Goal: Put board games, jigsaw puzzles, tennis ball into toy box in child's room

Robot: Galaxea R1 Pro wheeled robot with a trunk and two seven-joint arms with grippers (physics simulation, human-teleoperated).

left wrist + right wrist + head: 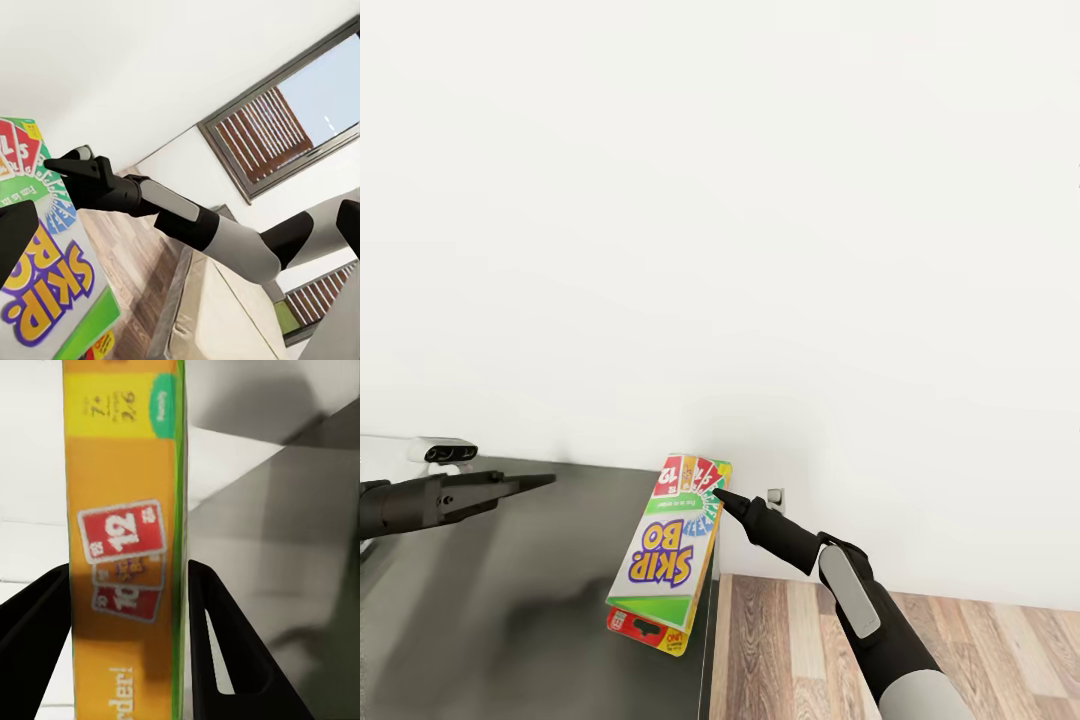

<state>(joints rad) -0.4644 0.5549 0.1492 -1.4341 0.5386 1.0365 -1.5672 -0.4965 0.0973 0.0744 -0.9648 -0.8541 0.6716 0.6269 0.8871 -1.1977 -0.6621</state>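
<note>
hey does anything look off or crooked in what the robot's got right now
Yes. The Skip-Bo game box hangs tilted in mid-air over the edge of the dark table, pinched at its upper end by the right gripper. Another red-and-yellow box seems stuck beneath it.

Plain white wall fills most of the head view, wood-plank floor lower right, small wall socket at the wall's base, dark-framed window with slatted blind, bright even light.
</note>
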